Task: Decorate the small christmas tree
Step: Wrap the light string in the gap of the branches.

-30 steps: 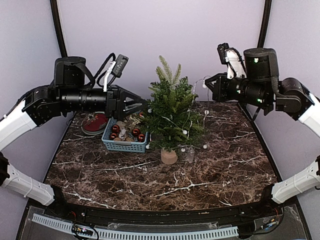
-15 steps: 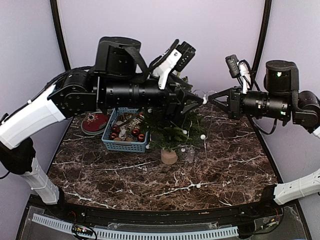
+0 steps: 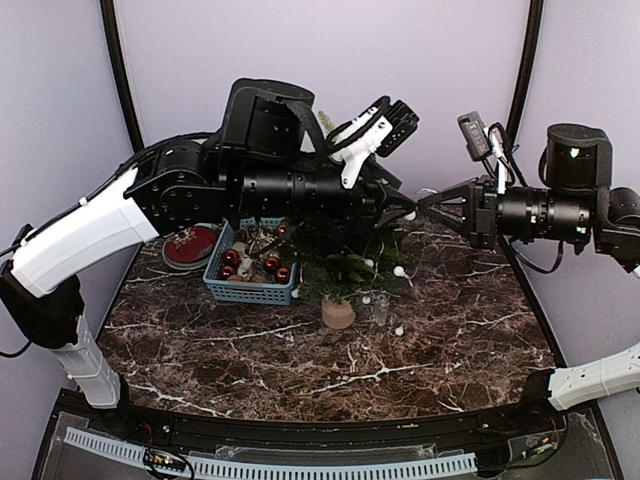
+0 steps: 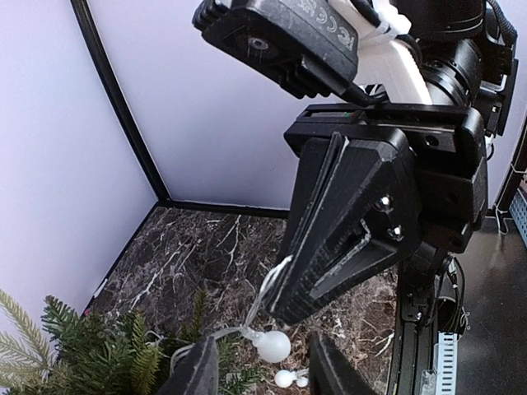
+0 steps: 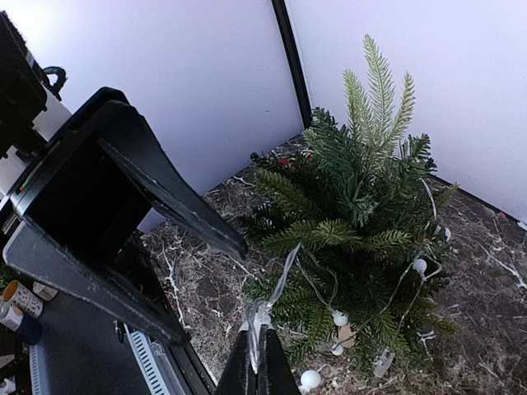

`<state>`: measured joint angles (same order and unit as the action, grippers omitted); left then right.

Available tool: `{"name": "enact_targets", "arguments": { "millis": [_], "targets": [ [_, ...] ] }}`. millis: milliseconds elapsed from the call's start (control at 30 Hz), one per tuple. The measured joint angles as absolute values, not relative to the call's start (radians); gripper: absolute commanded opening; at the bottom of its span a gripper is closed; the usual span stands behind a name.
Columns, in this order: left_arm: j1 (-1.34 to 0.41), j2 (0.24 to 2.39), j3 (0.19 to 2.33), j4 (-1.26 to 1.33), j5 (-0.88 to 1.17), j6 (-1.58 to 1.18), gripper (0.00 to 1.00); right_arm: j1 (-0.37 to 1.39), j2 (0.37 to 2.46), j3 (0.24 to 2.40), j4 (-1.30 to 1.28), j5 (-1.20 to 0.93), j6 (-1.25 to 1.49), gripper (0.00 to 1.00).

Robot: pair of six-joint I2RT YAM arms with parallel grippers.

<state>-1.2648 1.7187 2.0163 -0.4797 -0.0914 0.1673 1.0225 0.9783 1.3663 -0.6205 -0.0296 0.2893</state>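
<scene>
Right, two arms meet tip to tip above the one small christmas tree (image 3: 340, 268), which stands upright on the marble table (image 3: 300, 350) just right of a single blue basket (image 3: 250, 291). The right gripper (image 5: 257, 362) is pinched together on the thin light string (image 5: 277, 282). The left gripper (image 4: 263, 367) has its fingers apart, with one white bulb (image 4: 272, 346) of the string between them. Four red baubles (image 3: 272, 263) show in the basket, and one red dish (image 3: 190, 246) sits beside it.
</scene>
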Motion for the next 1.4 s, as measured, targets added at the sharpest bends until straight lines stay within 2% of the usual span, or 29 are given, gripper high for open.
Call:
{"name": "enact_targets", "arguments": {
  "millis": [467,700,933,1067,1400],
  "targets": [
    [-1.198,1.747,2.009,-0.460,0.052,-0.025,0.31,1.023,0.972,1.360,-0.605,-0.028,0.290,0.00],
    [-1.185,1.747,1.917,-0.393,0.147,-0.145,0.37,1.023,0.973,1.355,-0.601,-0.025,0.290,0.00],
    [-1.174,1.746,1.886,-0.363,0.192,-0.207,0.50,1.023,0.979,1.355,-0.579,-0.025,0.290,0.00],
    [-1.174,1.739,1.842,-0.331,0.200,-0.230,0.55,1.023,0.984,1.355,-0.576,-0.024,0.290,0.00],
    [-1.169,1.684,1.753,-0.260,0.214,-0.281,0.54,1.023,0.985,1.354,-0.569,-0.022,0.290,0.00]
  ]
}}
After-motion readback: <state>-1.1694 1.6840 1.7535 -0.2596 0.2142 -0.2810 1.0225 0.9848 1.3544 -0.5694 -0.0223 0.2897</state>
